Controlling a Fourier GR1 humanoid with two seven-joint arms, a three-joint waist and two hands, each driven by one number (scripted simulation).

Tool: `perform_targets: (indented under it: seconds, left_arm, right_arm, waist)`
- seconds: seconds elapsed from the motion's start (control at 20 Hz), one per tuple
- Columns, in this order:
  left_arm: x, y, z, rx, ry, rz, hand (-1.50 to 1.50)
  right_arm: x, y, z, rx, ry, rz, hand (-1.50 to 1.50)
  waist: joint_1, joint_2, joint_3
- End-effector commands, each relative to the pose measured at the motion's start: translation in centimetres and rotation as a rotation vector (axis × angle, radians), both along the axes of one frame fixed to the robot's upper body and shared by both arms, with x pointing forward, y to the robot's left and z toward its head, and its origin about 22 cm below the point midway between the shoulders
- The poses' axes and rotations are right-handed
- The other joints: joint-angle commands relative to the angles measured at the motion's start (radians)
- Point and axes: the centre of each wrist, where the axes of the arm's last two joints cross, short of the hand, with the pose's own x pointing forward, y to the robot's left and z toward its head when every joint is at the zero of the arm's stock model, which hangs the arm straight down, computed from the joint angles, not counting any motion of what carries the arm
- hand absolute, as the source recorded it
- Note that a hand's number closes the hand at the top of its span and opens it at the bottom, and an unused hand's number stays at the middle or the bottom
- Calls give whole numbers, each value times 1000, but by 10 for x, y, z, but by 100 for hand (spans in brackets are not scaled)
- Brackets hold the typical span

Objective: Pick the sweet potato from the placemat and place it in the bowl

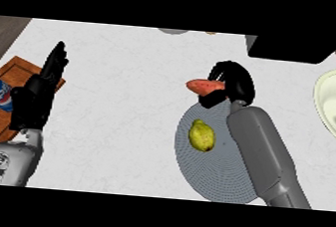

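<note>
One sweet potato (pixel 200 86) at the far edge of the mat (pixel 210 176), right hand (pixel 241 85) curled round it — lift clear first, then swing right to the bowl (pixel 325 88) — left hand (pixel 37 98) open, idle.

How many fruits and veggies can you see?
2: the sweet potato in the right hand at the placemat's far edge, a yellow fruit on the placemat. Others may be hidden.
</note>
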Motion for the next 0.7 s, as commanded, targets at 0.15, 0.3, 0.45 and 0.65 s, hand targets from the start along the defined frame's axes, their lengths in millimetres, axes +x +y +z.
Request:
perform_targets:
  seconds: [0.15,0.3,0.45,0.65]
  left_arm:
    - [-3,-13,-10,3,3,-2,0]
    - [2,7,0,19,-7,12,0]
    - [-16,4,-12,10,11,32,0]
    - [-8,11,-10,-2,13,38,0]
  right_arm:
    - [2,56,60,79,-283,-342,150]
    - [-3,71,76,39,-303,-461,150]
    - [-6,55,87,-19,-300,-554,150]
    - [-3,22,105,10,-360,-629,150]
  waist:
    - [0,1,0]
    - [-22,-3,0]
    - [-39,-4,1]
    - [-36,4,2]
